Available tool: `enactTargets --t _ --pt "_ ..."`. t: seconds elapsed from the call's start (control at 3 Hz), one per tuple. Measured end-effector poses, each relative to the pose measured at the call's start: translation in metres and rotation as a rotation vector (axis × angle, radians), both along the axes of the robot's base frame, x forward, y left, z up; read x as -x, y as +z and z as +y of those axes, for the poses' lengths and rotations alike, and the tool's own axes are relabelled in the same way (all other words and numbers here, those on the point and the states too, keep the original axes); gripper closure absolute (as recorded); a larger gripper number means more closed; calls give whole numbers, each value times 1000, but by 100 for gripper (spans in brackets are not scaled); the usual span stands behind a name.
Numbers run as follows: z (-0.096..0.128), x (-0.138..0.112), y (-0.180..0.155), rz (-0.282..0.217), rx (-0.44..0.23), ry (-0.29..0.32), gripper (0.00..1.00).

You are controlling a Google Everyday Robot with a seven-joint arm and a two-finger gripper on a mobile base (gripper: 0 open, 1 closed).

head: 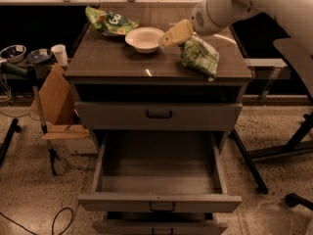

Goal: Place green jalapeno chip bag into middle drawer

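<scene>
The green jalapeno chip bag (pixel 200 57) lies crinkled and light green on the right side of the cabinet top (pixel 112 62). My gripper (pixel 166 39) hangs well above the top, left of the bag and right next to the white bowl (pixel 145 38). It does not hold the bag. The middle drawer (pixel 159 202) is pulled out wide and its inside is empty.
A darker green bag (pixel 110 21) lies at the back left of the top. The top drawer (pixel 159 114) is closed. A cardboard box (pixel 54 99) and a side stand with a white cup (pixel 60 54) are at the left. Chair legs (pixel 288 146) are at the right.
</scene>
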State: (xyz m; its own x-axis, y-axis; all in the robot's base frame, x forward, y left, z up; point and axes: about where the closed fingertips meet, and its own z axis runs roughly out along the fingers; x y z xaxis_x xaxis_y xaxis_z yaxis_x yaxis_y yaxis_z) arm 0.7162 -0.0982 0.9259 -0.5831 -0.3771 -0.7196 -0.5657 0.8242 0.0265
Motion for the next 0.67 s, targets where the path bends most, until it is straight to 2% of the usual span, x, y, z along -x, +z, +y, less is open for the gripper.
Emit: enactTargets --t 0.33,0.67 --pt "-11 -12 -29 34 -19 -41 0" --pt "-17 -18 -50 41 -33 -54 0"
